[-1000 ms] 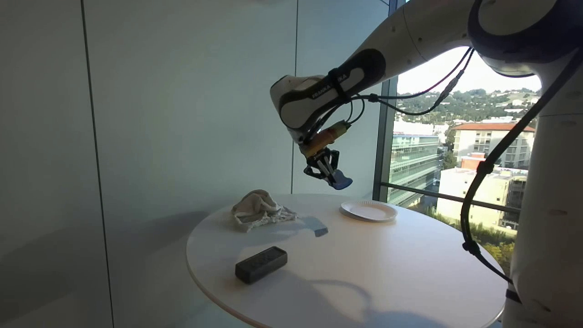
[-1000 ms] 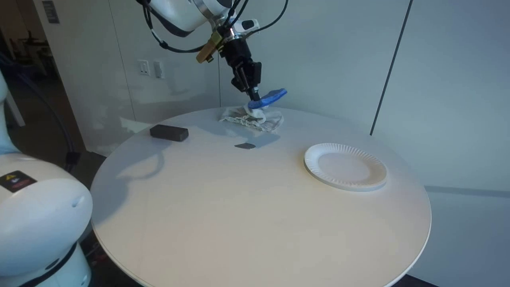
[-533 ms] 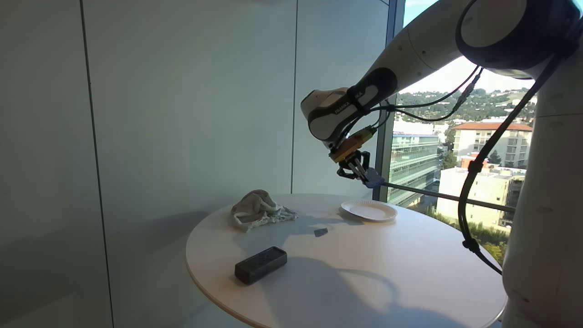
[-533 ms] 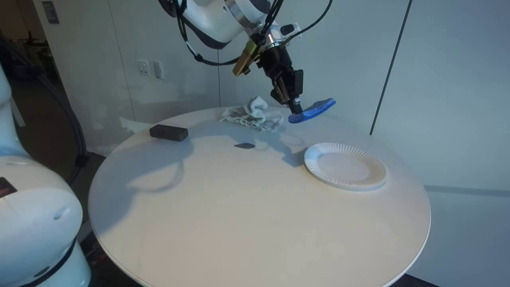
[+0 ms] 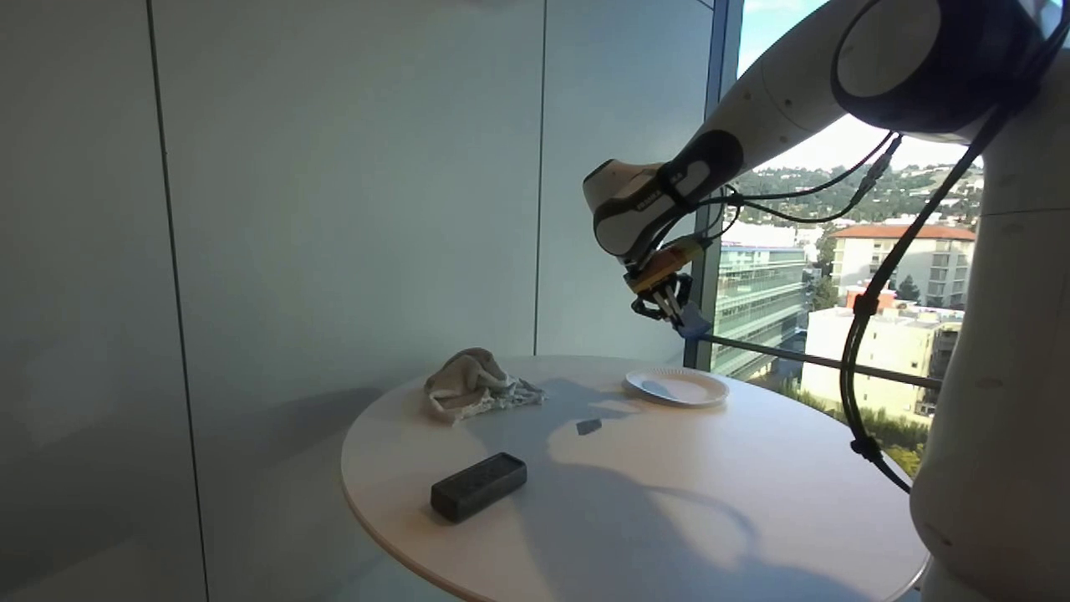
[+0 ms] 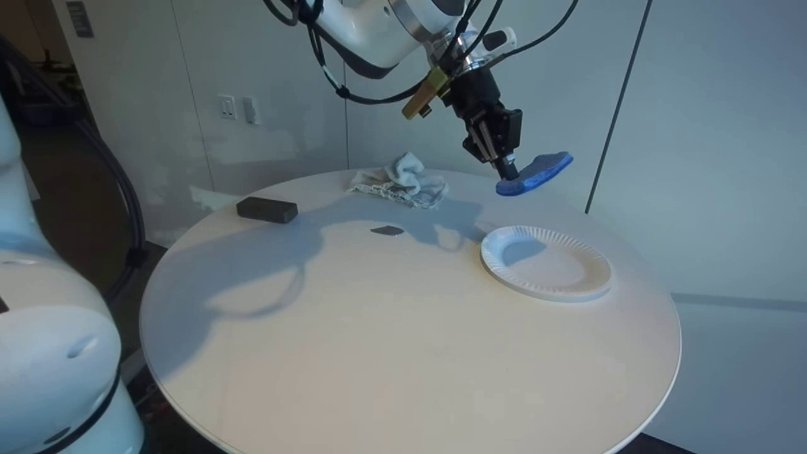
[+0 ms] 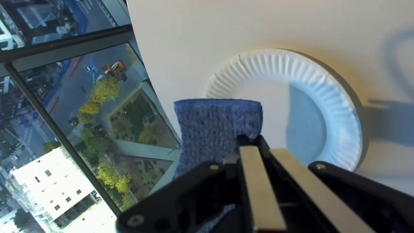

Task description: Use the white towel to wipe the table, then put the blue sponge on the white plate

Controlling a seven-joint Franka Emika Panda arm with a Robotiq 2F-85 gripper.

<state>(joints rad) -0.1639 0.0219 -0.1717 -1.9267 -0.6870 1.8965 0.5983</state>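
In the lower middle of your wrist view, your black two-fingered gripper (image 7: 253,141) has its jaws clenched on the flat, woven-textured blue sponge (image 7: 213,129), much of which juts out toward nine o'clock. Past it you look down on the shallow, round, white paper plate (image 7: 268,92) with its fluted rim; the sponge hides that rim around nine o'clock, and a bluish shadow (image 7: 305,126) covers the plate from two to five. In both exterior views you see the sponge in the air, higher than the plate, with a gap between them; in an exterior view the sponge (image 6: 541,172) tips up toward two o'clock and your gripper slants down toward five.

With the large, round, smooth white table (image 6: 353,353) as your clock face in an exterior view, the plate lies at about two. Farther back, a small, flat, dark grey scrap (image 6: 387,231) lies in from the edge toward twelve, the long, dark grey rectangular block (image 6: 267,210) sits at about ten or eleven, and the crumpled, fringed white cloth towel (image 6: 406,181) rests at twelve, close to the far edge. Behind it stands a pale panelled wall (image 6: 712,139); farthest off, through the dark-framed glass window (image 5: 708,284) at three o'clock in an exterior view, shows a red-roofed cream building (image 5: 899,255).
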